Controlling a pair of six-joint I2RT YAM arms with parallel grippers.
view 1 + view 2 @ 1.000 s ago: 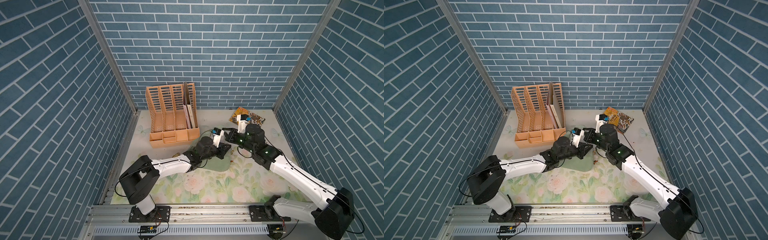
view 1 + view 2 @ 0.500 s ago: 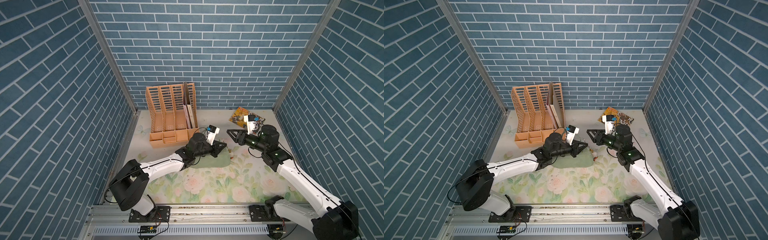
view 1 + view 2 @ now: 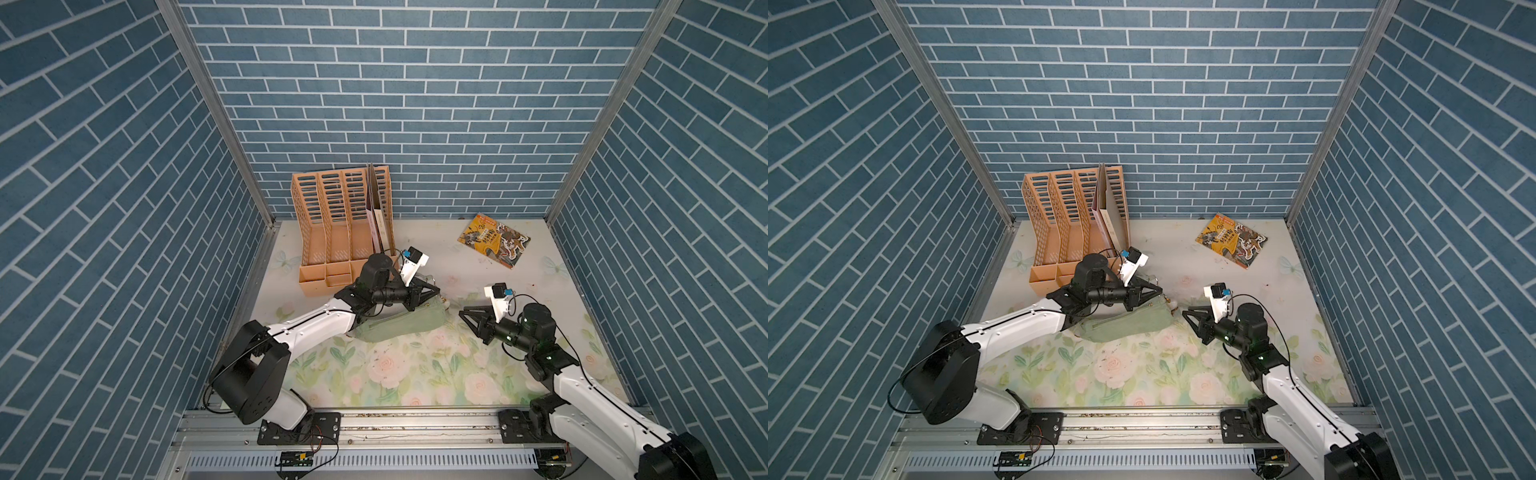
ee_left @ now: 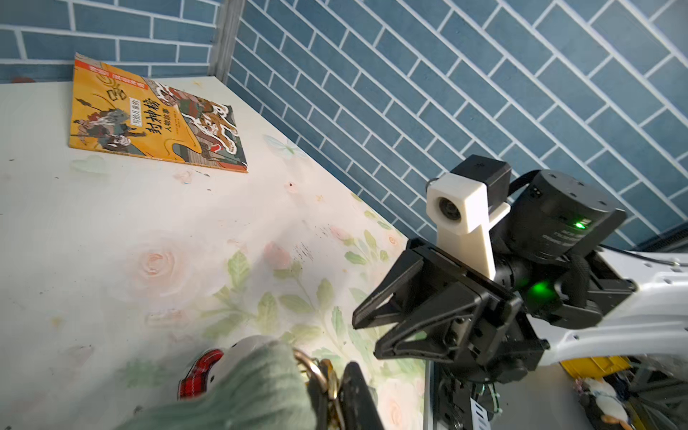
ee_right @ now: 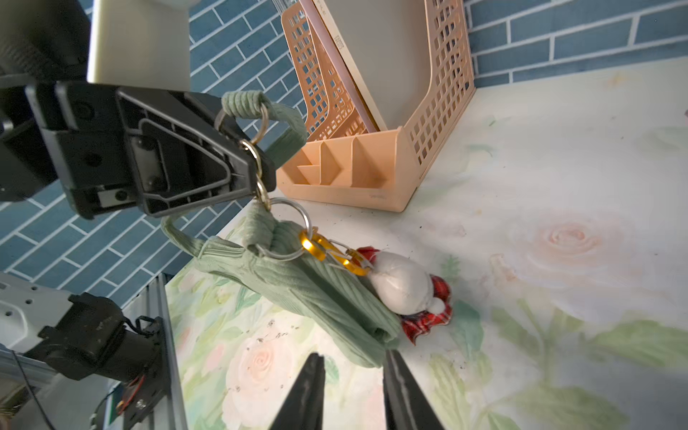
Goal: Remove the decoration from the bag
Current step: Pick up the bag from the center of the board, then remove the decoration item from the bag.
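Coming down, the right gripper [image 3: 468, 323] now sits close to the sage-green fabric bag [image 3: 399, 326]; a second ago it was higher up. In both top views the bag [image 3: 1129, 326] hangs from the left gripper above the floral mat [image 3: 415, 374].

Left wrist view: the right gripper's [image 4: 366, 335] jaws are apart and empty.

Right wrist view: the left gripper [image 5: 245, 175] is clamped on the strap's gold clasp [image 5: 263, 191], and the white-and-red plaid charm [image 5: 405, 290] hangs from a yellow carabiner [image 5: 327, 249]. The bag looks soft, light and floppy, so the stiff carabiner seems the better hold.

The sage-green ribbed bag [image 5: 298, 283] hangs from the left gripper above the floral mat [image 5: 558, 260], white-and-red decoration [image 5: 402, 286] clipped to its end.
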